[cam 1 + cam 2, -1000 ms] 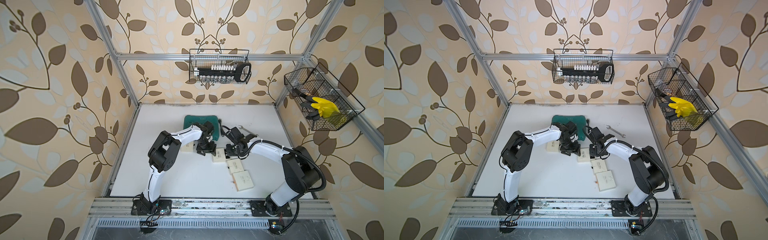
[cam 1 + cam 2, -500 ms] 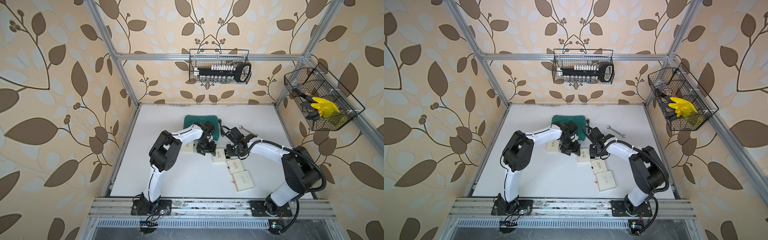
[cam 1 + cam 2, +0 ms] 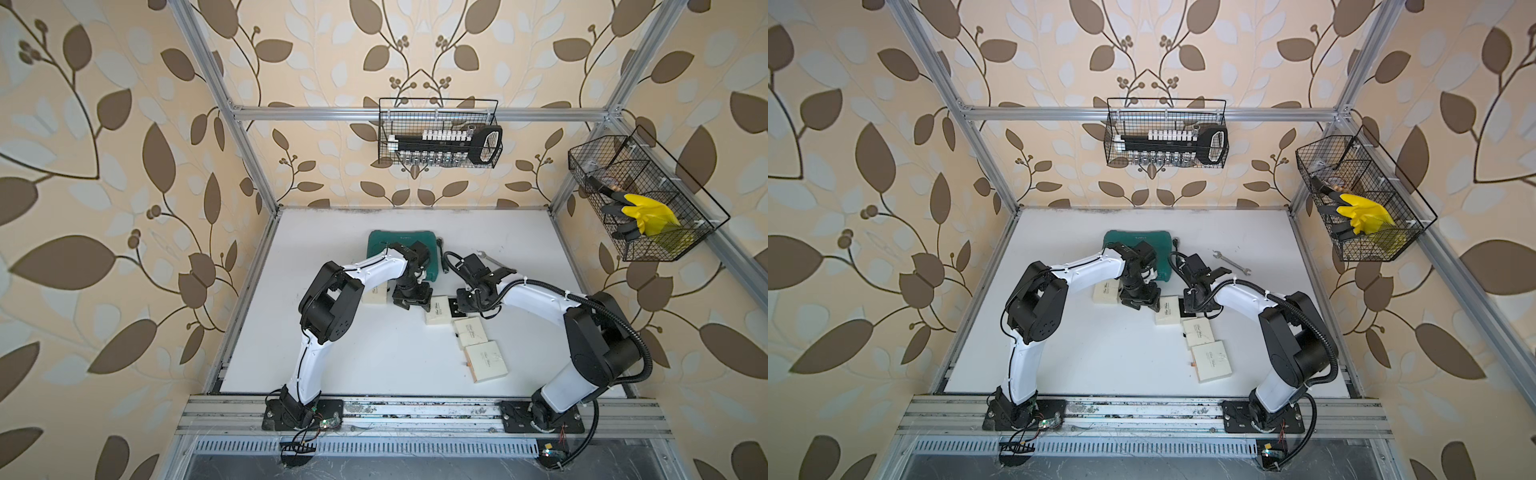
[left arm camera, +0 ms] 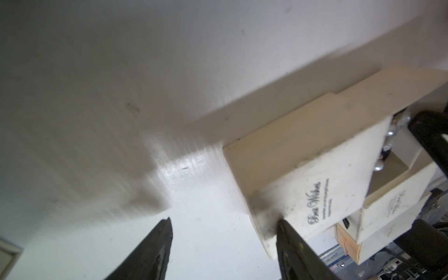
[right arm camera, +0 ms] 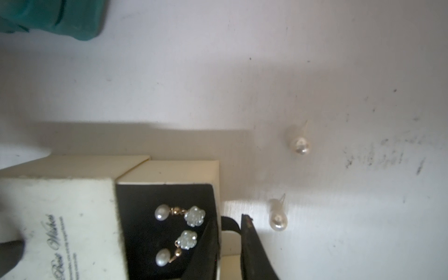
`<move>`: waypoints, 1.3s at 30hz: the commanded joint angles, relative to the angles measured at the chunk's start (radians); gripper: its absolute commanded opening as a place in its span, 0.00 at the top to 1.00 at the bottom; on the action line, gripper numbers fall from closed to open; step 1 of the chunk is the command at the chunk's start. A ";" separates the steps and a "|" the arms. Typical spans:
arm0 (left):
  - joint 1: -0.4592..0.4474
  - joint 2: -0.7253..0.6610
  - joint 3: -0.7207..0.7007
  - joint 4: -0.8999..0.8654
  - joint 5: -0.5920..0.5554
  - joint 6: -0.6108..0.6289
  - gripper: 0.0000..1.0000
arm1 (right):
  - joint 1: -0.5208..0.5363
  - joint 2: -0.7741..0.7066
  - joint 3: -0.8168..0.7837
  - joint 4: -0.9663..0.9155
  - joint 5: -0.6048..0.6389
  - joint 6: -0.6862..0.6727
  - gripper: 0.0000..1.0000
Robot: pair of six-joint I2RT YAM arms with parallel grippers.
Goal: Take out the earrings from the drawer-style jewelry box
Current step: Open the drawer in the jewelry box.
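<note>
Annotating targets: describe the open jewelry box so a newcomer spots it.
On the table, near the green pouch, lie four cream boxes. The open box sits between the left tool and right tool, alone showing a black drawer slid out with pearl earrings.

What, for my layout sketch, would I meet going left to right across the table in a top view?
Cream box → left gripper → open box → wrench. The green pouch overlaps several of these, so it is left out.
</note>
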 commanded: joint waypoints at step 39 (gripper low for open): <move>0.064 -0.126 -0.092 0.053 0.042 -0.114 0.14 | 0.047 0.049 0.065 0.085 -0.101 -0.102 0.76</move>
